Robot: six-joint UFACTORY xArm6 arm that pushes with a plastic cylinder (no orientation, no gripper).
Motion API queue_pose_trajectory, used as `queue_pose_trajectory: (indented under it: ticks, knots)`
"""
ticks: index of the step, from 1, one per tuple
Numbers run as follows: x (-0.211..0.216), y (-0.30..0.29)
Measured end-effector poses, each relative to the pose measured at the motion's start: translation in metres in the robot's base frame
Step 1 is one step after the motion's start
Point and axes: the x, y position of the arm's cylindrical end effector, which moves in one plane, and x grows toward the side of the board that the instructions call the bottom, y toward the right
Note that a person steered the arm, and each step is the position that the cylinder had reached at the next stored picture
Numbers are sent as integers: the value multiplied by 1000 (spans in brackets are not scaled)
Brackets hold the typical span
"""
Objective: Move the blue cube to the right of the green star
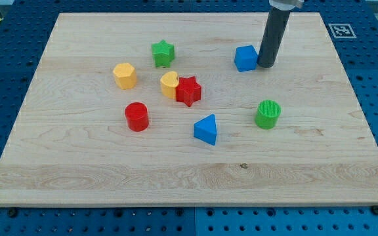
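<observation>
One push lines up: my tip (266,65) touches the blue cube (245,58) on its right, ready to shove it toward the green star (163,53). We carry no claw, just a rod.

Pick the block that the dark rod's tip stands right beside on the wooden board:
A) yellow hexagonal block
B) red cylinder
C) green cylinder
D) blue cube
D: my tip stands right against the blue cube on its right in the view, near the wooden board's top edge.
</observation>
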Motion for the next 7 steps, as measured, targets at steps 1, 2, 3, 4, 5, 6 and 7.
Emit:
queue_pose_trajectory:
  ticks: [1, 2, 3, 4, 5, 6, 7]
  knots:
    - [0, -5]
    - [0, -18]
    - [-1, -37]
    - [-1, -60]
    - [-3, -80]
    - [-1, -81]
    - [31, -69]
